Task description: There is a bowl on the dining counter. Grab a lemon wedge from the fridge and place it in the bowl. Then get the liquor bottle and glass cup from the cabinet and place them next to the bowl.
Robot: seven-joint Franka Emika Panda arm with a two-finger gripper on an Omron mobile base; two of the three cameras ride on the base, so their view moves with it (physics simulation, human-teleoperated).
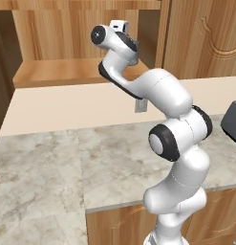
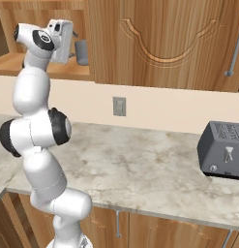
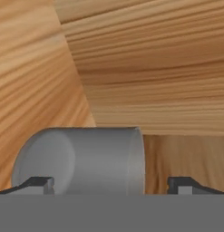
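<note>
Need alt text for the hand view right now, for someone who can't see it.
A short grey glass cup sits between the open hand's two dark fingertips, neither visibly touching it. Light brown wood cabinet panels lie behind.

The cup (image 2: pixel 82 52) stands on the shelf (image 2: pixel 24 65) in the cabinet (image 2: pixel 155 38), with the claw (image 3: pixel 111 186) right before it, fingers either side. Below, a toaster (image 2: pixel 221 150) sits on the table (image 2: pixel 140 164), right of the wall socket (image 2: pixel 119 106).
</note>
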